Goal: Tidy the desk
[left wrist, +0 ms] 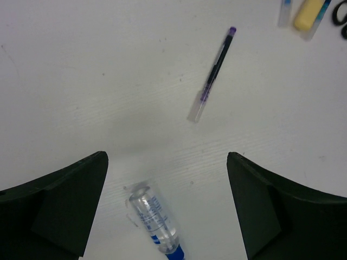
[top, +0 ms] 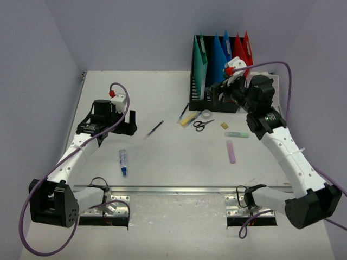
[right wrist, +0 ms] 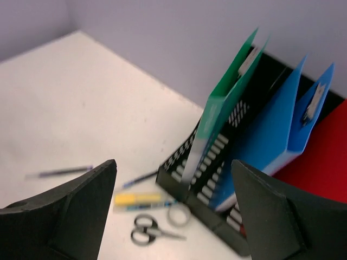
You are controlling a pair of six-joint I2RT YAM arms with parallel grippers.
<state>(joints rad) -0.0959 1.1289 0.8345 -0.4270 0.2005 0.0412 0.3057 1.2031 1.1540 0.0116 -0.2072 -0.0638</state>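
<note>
The desk [top: 157, 92] is a white tabletop with a metal rail [top: 179, 189] along its front edge. My left gripper [top: 129, 122] hovers at the left, open. In the left wrist view its fingers [left wrist: 59, 206] stand wide apart above a clear tube with a blue cap [left wrist: 154, 222], not touching it. A purple pen [left wrist: 212, 81] lies further off. My right gripper [top: 219, 93] hangs open in front of the black mesh file holder [top: 201, 100], with nothing between its fingers [right wrist: 65, 211]. Below it lie scissors [right wrist: 146, 234], a tape ring [right wrist: 178, 214] and a yellow highlighter [right wrist: 138, 200].
The holder keeps green [top: 200, 62], blue [top: 218, 59] and red [top: 242, 51] folders upright. Scattered on the desk: purple pen [top: 154, 129], tube [top: 123, 162], blue pen [top: 183, 111], scissors [top: 203, 124], small tan eraser [top: 224, 125], green marker [top: 237, 134], purple marker [top: 231, 151].
</note>
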